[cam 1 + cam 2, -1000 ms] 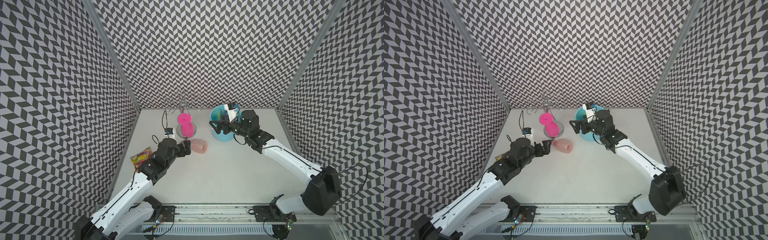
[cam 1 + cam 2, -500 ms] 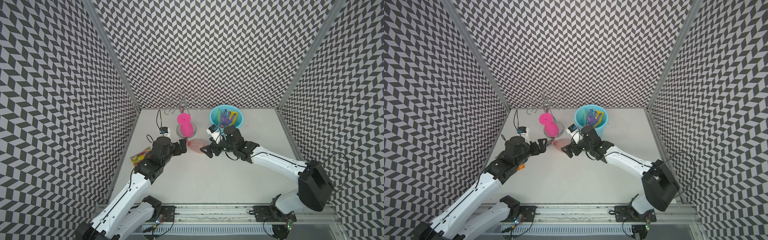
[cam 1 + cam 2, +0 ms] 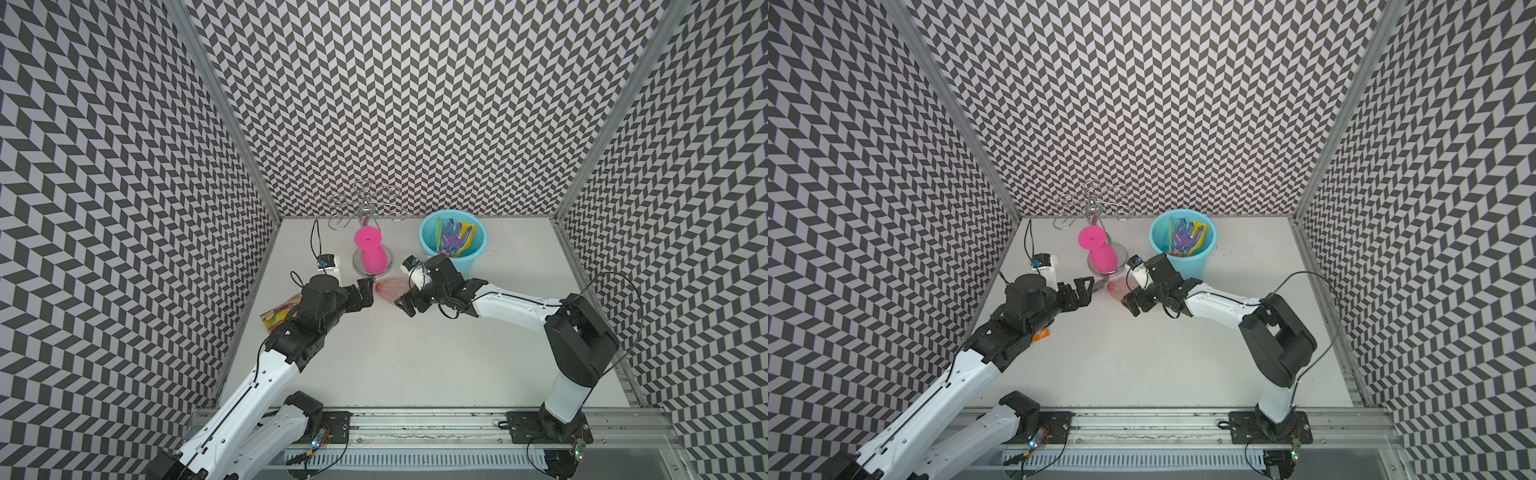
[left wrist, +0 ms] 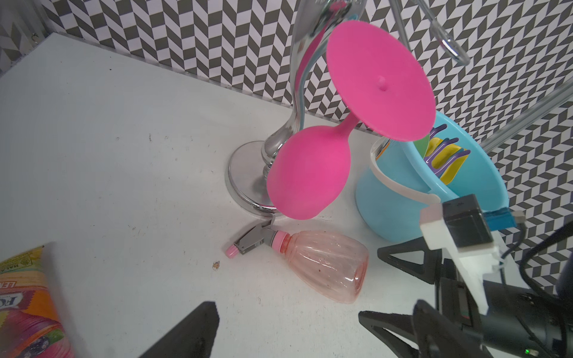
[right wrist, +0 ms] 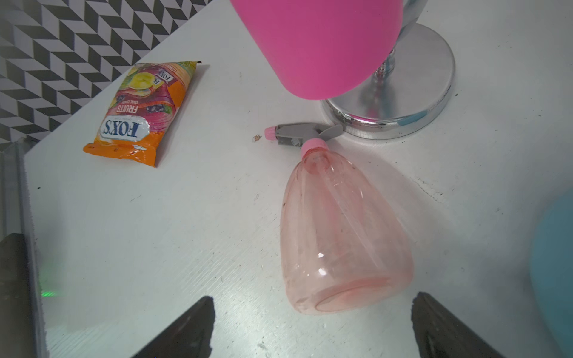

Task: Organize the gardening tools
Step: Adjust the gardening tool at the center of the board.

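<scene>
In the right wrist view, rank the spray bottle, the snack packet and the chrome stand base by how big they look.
1. spray bottle, largest, though it lies nearest the camera.
2. chrome stand base, partly hidden by the pink cup.
3. snack packet, smallest as seen, but farther off, so true ranking is unsure.

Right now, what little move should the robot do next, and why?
Probably ease the open right claw forward around the spray bottle's wide base and close. The bottle lies on its side on the table, apart from the tools in the blue bucket, and its base sits just ahead of the claw.

spray bottle: translucent glossy plastic | stand: mirror-bright chrome | packet: shiny foil
</scene>
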Tool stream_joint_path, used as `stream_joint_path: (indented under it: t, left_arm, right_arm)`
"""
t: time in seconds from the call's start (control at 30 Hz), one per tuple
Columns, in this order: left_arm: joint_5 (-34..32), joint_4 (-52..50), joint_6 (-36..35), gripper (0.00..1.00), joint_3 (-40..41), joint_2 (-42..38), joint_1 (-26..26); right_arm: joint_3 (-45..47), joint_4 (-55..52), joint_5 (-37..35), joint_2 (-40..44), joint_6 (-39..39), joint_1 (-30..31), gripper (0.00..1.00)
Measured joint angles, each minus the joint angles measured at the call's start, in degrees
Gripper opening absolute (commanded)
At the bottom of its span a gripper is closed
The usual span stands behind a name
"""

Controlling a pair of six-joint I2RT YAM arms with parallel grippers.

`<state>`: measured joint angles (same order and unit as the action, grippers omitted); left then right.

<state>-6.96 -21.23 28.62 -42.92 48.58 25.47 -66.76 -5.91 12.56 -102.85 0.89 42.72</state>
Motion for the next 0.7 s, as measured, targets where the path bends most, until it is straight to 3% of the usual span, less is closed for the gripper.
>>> stream_joint_path:
  t: [0.7]
  left_arm:
    - [0.83, -0.02, 0.00, 1.00, 0.94, 0.00, -0.42]
  right_arm:
    - [-6.43, -0.09, -3.39, -9.29, -0.81, 1.42, 1.00]
